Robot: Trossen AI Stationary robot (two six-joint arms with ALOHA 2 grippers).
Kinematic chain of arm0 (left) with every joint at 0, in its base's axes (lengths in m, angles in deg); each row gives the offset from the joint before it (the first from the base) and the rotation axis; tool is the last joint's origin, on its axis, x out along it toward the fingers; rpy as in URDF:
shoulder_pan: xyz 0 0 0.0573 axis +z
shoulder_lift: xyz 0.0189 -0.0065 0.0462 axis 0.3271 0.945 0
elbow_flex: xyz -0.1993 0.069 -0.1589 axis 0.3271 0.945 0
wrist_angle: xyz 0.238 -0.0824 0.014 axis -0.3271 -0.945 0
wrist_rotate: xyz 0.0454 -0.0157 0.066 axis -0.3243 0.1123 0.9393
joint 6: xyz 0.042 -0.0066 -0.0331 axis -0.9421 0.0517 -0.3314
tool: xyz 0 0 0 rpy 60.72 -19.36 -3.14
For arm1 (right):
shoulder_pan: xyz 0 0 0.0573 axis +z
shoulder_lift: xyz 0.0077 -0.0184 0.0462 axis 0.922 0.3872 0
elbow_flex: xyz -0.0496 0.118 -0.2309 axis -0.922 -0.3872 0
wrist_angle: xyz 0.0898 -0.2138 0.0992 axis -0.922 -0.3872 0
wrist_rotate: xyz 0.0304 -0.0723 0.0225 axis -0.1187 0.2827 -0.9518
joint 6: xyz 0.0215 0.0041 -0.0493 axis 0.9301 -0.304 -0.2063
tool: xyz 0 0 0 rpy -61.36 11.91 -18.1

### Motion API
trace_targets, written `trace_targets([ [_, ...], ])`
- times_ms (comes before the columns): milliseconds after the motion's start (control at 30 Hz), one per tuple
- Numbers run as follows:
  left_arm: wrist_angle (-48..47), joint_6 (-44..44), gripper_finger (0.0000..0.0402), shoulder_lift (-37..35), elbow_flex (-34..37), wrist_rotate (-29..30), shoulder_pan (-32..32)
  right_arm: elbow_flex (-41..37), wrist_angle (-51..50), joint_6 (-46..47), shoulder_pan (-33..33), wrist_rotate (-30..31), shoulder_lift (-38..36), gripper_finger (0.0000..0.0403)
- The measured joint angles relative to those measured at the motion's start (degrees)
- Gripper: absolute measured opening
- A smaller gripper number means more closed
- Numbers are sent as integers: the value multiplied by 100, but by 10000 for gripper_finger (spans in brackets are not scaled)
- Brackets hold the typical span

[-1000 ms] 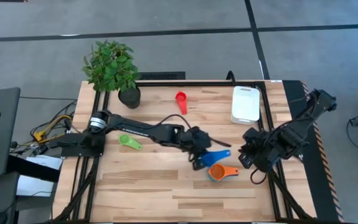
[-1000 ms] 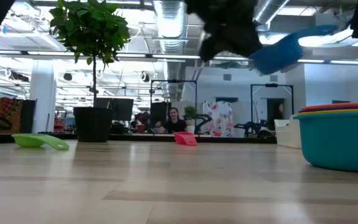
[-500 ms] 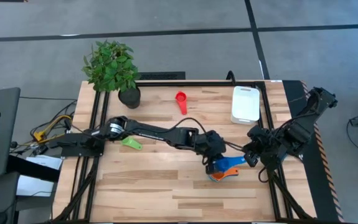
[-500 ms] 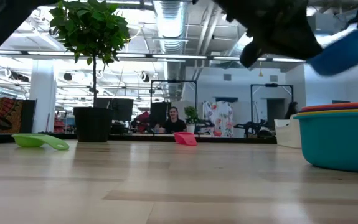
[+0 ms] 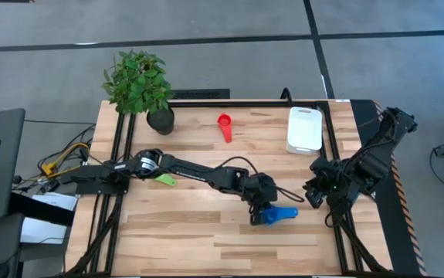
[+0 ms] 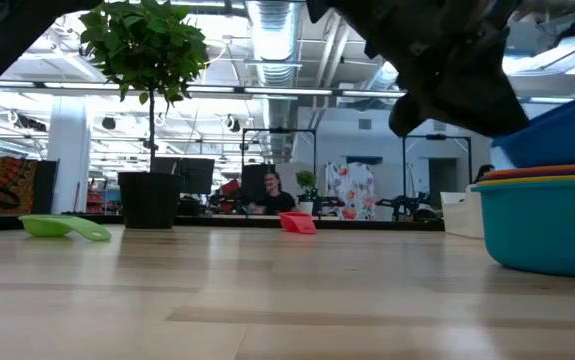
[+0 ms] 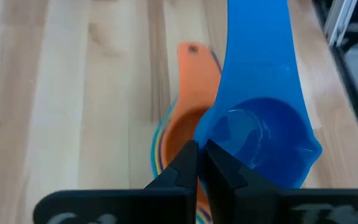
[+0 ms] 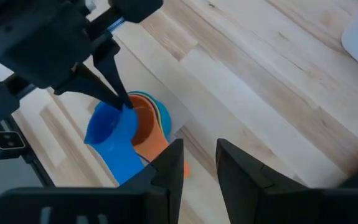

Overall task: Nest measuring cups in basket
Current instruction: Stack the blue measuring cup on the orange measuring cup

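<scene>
While no writing is legible, left end effector (image 7: 197, 163) pinches blue cup (image 7: 259, 134) rim.

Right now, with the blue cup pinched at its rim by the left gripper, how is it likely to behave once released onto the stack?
The blue cup looks like stiff, light plastic. It sits tilted over the orange cup, so it may rock or slide. Its long handle could tip it sideways off the stack.

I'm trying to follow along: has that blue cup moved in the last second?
Yes. In the high view the blue measuring cup, pinched by the left gripper, shifted farther from the white basket, onto the orange cup.
</scene>
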State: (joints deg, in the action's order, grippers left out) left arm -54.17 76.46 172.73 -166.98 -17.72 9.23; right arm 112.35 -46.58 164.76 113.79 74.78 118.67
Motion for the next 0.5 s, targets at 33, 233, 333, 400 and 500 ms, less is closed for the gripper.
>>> trace_targets([
  [33, -72, 0, 0, 1, 2, -2, -3, 0, -2, 0, -2, 0, 0, 118],
  [233, -161, 11, 20, 18, 2, 59, 2, 0, 9, 35, -4, -1, 0, 120],
  [333, -164, 42, 47, 25, 2, 29, 5, 0, 11, 132, -4, -9, 0, 127],
  [400, -222, 43, 64, 25, 2, -1, 1, 0, 11, 151, -2, -10, 0, 134],
  [500, -414, 139, 88, 25, 2, -1, 4, 0, 12, 162, -2, -17, 0, 146],
])
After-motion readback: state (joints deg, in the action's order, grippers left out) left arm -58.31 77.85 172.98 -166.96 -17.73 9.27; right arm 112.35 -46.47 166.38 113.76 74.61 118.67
